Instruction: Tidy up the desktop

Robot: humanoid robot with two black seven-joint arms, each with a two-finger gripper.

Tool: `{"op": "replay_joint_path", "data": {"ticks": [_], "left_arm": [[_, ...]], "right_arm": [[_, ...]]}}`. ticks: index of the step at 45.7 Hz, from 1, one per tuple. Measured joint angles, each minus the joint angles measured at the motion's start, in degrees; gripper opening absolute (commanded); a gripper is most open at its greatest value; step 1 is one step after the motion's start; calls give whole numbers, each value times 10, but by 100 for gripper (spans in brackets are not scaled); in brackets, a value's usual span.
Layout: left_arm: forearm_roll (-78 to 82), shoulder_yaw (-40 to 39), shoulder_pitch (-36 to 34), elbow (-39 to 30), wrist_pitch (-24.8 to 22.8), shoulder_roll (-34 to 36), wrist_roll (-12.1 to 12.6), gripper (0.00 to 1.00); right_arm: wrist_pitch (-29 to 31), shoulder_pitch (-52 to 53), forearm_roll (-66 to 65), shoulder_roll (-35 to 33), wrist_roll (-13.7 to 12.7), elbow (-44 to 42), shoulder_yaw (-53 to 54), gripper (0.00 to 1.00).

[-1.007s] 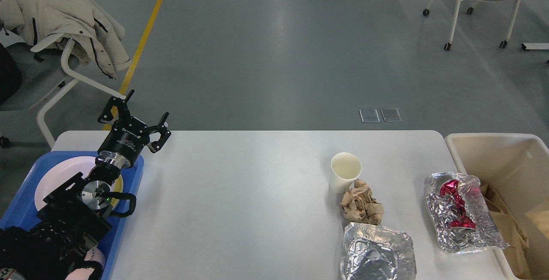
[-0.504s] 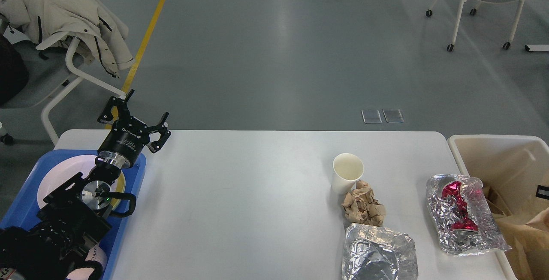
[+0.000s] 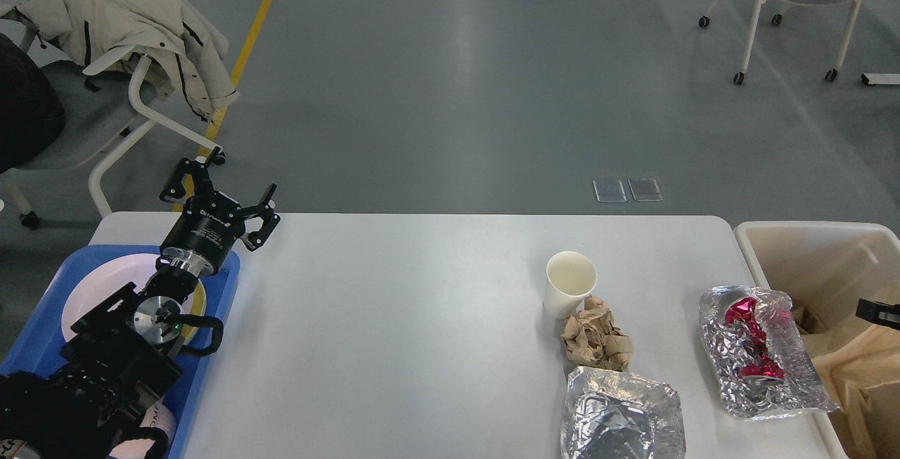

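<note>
White and matte, the desktop is filling the lower half of the frame, its long axis running left to right. My left gripper is hanging at the left, above the blue tray, fingers spread wide and gripping nothing. At the right edge, over the cream bin, a small black piece of my right gripper is showing; I cannot tell its state.

white desktop, rounded corners, litter at right
</note>
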Motion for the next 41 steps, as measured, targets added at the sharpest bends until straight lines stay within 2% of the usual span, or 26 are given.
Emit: {"op": "replay_joint_path", "data": {"ticks": [8,13,25,32,41], "left_arm": [[0,0,0,0,0,0,0,100],[0,0,0,0,0,0,0,100],[0,0,0,0,0,0,0,100],[-1,0,0,0,0,0,0,100],[-1,0,0,0,0,0,0,100]], "right_arm": [[1,14,0,-3,2,12,0,100],[2,56,0,-18,2,50,-3,100],[54,306,-9,-118,4,207,-53,100],[125,461,-24,-133,18,235,-121,100],[286,726,-81,-118,41,291,-182,100]]}}
